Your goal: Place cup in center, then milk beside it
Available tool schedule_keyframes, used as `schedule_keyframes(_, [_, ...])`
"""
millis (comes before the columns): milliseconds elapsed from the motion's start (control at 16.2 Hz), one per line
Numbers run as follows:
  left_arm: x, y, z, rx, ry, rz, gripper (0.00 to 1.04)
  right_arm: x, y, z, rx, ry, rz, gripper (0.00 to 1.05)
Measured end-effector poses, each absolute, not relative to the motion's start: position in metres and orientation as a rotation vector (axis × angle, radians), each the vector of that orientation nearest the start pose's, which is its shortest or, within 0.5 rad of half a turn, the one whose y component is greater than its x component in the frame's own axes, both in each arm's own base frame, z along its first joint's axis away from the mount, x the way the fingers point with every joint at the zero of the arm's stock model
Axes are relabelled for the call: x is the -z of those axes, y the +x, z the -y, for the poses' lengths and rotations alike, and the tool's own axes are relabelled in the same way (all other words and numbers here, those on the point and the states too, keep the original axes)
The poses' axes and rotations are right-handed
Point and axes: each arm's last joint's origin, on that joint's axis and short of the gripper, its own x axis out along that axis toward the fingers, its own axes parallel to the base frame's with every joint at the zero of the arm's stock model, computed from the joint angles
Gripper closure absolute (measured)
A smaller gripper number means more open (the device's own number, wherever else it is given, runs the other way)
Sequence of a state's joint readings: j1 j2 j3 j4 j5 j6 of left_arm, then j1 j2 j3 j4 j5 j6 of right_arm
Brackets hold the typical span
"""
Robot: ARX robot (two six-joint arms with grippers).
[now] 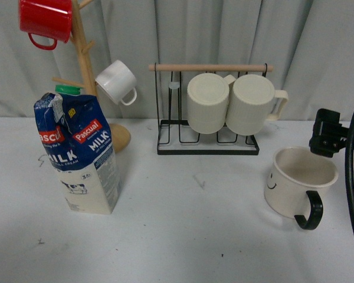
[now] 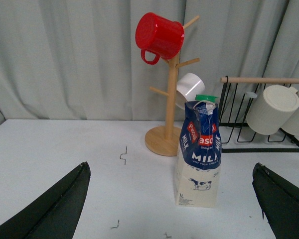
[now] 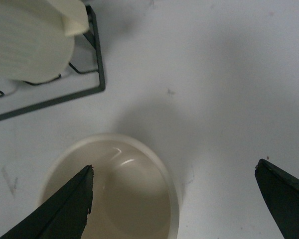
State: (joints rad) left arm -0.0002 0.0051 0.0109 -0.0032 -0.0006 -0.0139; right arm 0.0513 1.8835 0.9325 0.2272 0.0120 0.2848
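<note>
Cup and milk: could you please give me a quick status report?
Left gripper open, facing milk. Right gripper open above cup, cup not centered yet. Mug rack behind, not blocking.

My left fingers (image 2: 55, 209) are spread wide, both dark tips held well above the worktop and pointing toward the far side. My right fingers (image 3: 65, 209) are parted just as wide, aimed downward. From the front, only my right arm (image 1: 327, 134) shows, at the right edge, its black wrist raised.
</note>
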Motion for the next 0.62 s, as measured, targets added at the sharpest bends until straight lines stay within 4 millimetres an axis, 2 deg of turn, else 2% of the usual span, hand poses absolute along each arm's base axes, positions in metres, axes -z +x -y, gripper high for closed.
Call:
schedule_keyframes(124, [-0.167, 0.097, 0.000, 0.000, -0.014, 0.002, 0.07, -0.123, 0.372, -0.022, 0.081, 0.258, -0.821, 0.06])
schedule_keyframes(309, [-0.167, 0.097, 0.000, 0.000, -0.014, 0.002, 0.07, -0.129, 0.382, -0.023, 0.086, 0.271, -0.840, 0.06])
schedule_keyframes(495, [-0.166, 0.097, 0.000, 0.000, -0.014, 0.002, 0.07, -0.111, 0.384, -0.026, 0.079, 0.301, -0.911, 0.06])
schedule_keyframes(618, [-0.166, 0.097, 0.000, 0.000, -0.014, 0.002, 0.07, -0.106, 0.385, -0.026, 0.079, 0.307, -0.921, 0.07])
